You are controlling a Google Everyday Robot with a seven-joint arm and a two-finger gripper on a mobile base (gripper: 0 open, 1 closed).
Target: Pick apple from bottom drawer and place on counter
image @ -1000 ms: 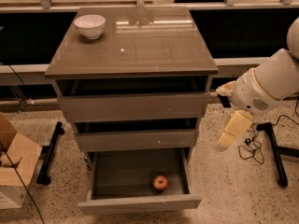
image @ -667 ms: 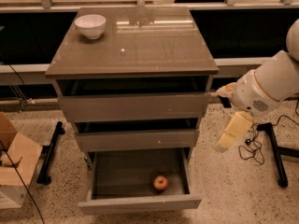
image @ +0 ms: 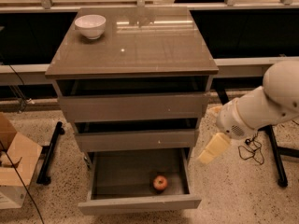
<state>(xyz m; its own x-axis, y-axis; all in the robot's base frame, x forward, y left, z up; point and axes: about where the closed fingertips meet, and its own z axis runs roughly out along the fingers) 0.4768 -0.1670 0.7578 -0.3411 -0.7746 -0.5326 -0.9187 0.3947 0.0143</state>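
Note:
The apple (image: 160, 183), small and red, lies on the floor of the bottom drawer (image: 140, 203), near its front right corner. The drawer is pulled out. The counter (image: 133, 45) is the glossy grey-brown top of the cabinet. My gripper (image: 213, 130) hangs at the cabinet's right side, level with the middle drawer, above and to the right of the apple. It is open and empty, with one cream finger (image: 212, 148) pointing down-left and the other tip by the top drawer's corner.
A white bowl (image: 90, 25) stands on the counter's back left corner. The two upper drawers (image: 133, 107) are slightly ajar. A cardboard box (image: 14, 167) sits on the floor at left. A black stand leg and cable (image: 273, 157) lie at right.
My gripper has moved left and down, closer to the cabinet's right side and the open bottom drawer. The apple, bowl and drawers have not moved.

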